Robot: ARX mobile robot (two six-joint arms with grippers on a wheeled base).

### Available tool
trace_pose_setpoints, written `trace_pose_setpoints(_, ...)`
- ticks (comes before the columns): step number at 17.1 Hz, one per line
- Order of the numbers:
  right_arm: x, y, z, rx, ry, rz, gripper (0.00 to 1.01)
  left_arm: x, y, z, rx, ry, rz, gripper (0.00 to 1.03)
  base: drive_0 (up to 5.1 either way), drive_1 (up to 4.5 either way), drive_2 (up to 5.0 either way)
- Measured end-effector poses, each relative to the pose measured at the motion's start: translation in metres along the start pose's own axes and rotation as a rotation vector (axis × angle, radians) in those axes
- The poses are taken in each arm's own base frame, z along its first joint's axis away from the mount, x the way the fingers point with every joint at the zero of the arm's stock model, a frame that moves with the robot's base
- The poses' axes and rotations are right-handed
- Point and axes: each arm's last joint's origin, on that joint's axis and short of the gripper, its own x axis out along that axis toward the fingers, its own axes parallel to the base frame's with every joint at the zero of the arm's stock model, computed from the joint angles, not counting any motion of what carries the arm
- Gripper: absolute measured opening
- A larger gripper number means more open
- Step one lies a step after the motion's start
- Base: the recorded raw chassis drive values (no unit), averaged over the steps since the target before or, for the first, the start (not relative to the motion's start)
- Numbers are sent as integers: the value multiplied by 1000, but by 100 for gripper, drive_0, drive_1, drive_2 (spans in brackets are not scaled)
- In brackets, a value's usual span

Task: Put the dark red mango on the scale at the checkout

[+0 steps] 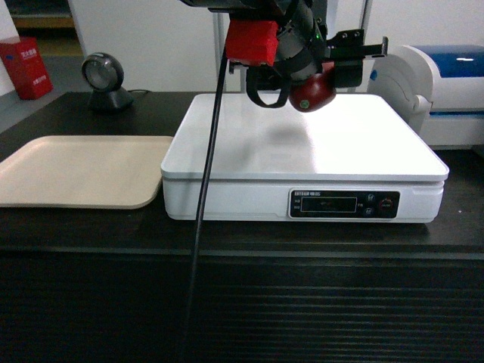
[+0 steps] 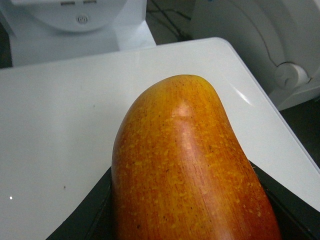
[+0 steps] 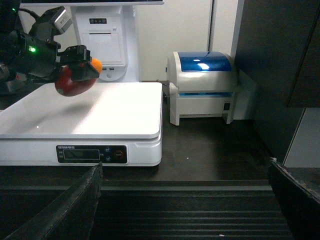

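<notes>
My left gripper (image 1: 306, 76) is shut on the dark red mango (image 1: 312, 91), holding it a little above the back right part of the scale (image 1: 302, 147). In the left wrist view the mango (image 2: 190, 165) fills the middle, orange-red, with black fingers (image 2: 95, 210) on either side and the white scale plate (image 2: 50, 125) below. The right wrist view shows the mango (image 3: 75, 80) hanging over the scale (image 3: 110, 110), its shadow on the plate. My right gripper (image 3: 192, 200) stands open and holds nothing, in front of the checkout (image 3: 200, 150) by its ribbed front. The checkout (image 1: 242, 302) carries the scale.
A beige tray (image 1: 83, 170) lies left of the scale. A round barcode scanner (image 1: 106, 79) stands behind the tray. A white and blue printer (image 1: 446, 83) sits right of the scale, seen too as the printer (image 3: 202, 85). A black cable (image 1: 204, 197) hangs across the scale's left front.
</notes>
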Motion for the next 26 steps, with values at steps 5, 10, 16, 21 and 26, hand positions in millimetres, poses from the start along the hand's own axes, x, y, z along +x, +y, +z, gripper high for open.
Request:
trace_pose_setpoints(5,0,0,0,0,0,0,98,12,-2,-8,-84,44,81,62,0,0,0)
trace_pose_setpoints(10,0,0,0,0,0,0,98,22,-4,-24,-60,106,118,62,0,0,0)
trace_pose_setpoints(16,0,0,0,0,0,0,98,25,-4,-23,-54,70,102,100,0,0,0)
trace_pose_setpoints(21,0,0,0,0,0,0,98,16,-2,-17,-15,-23,115,98,0,0,0)
trace_pose_setpoints(26,0,0,0,0,0,0,98,-60,-10,42,54,-421,40,98,0,0,0)
